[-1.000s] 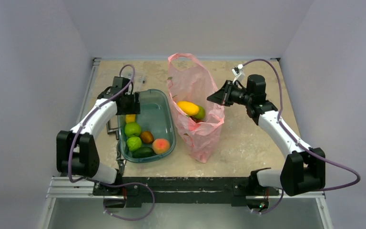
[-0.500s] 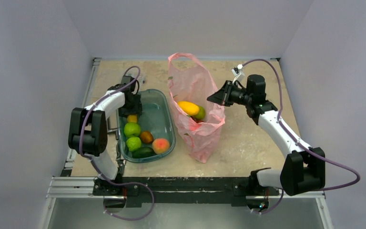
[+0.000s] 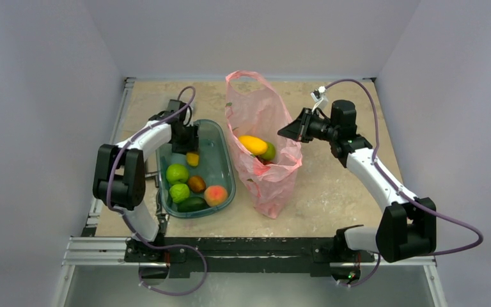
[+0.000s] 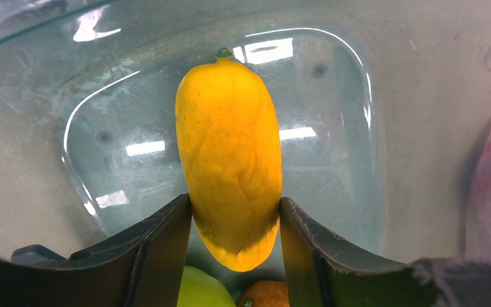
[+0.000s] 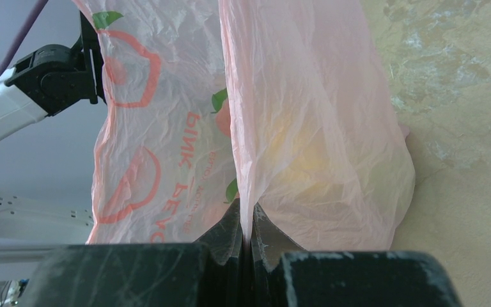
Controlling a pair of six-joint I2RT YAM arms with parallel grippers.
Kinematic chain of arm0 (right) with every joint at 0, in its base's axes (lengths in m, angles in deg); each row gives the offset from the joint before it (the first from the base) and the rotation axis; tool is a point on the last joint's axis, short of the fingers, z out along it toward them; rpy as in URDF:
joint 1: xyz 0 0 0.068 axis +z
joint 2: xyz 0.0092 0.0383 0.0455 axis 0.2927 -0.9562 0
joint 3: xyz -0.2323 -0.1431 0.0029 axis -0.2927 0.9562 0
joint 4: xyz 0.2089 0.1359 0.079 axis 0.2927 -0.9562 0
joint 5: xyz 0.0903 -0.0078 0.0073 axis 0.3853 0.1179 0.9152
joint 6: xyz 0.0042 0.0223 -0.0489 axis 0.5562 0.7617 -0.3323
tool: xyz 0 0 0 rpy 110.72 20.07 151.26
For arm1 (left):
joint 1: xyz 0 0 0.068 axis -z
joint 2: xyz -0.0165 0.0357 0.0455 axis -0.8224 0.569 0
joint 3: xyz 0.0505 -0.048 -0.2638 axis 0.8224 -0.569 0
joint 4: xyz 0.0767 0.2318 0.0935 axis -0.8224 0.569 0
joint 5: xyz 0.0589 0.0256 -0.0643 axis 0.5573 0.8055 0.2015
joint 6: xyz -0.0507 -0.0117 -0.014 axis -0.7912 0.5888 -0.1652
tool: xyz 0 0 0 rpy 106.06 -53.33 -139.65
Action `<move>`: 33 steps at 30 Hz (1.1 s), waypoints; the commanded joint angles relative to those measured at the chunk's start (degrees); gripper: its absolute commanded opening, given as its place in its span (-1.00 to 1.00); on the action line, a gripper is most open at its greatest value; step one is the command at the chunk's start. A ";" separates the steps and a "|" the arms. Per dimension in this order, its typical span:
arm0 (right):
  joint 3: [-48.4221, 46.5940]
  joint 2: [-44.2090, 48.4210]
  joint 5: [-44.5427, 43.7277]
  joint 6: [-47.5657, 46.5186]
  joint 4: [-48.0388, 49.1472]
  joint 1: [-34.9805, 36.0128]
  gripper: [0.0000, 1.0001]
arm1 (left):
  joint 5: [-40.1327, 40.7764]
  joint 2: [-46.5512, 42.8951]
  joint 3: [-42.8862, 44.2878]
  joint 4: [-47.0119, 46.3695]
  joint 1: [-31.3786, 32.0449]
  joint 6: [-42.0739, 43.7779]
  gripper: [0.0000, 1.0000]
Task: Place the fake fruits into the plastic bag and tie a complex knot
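Hovering over the tub (image 3: 212,157), left gripper (image 4: 235,203) clasps a yellow fruit (image 4: 230,153); right gripper (image 5: 248,211) pinches the plastic bag (image 5: 307,128).

Plain pale grey walls (image 3: 38,96) enclose a beige, mottled desk (image 3: 339,185) on three sides, evenly lit, with a metal rail (image 3: 96,246) along its near edge and a strip (image 3: 120,121) down its left.

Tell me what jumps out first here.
The pink plastic bag stands open mid-table with at least three fruits inside, and the right gripper pinches its edge. On the left, the left gripper clamps a yellow fruit over the teal tub.
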State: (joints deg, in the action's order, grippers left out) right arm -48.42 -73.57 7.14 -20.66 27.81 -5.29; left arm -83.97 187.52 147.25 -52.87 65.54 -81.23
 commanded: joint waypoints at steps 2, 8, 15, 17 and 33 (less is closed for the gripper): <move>-1.60 0.87 1.11 -1.36 0.54 0.23 -1.00 | -4.00 -5.54 -1.09 -2.93 -0.18 -0.28 -0.05; -2.76 0.99 1.83 -3.06 -0.80 0.23 -1.00 | -25.61 -26.77 1.51 -15.16 -0.03 6.11 0.06; -4.19 0.79 2.37 -4.39 -1.78 0.22 -1.00 | -34.95 -28.41 15.41 -10.48 12.98 26.54 -0.13; -4.38 1.03 2.71 -4.70 -2.39 0.23 -1.00 | -33.60 -25.75 17.90 -10.05 16.58 27.24 -0.13; -4.52 4.03 1.13 -6.89 -5.00 -1.15 -1.00 | -26.11 -34.38 0.95 -27.36 9.80 9.79 0.36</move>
State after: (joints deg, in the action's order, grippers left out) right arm -50.92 -72.85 8.56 -26.93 22.37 -5.36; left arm -114.29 163.89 149.96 -72.15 83.09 -63.38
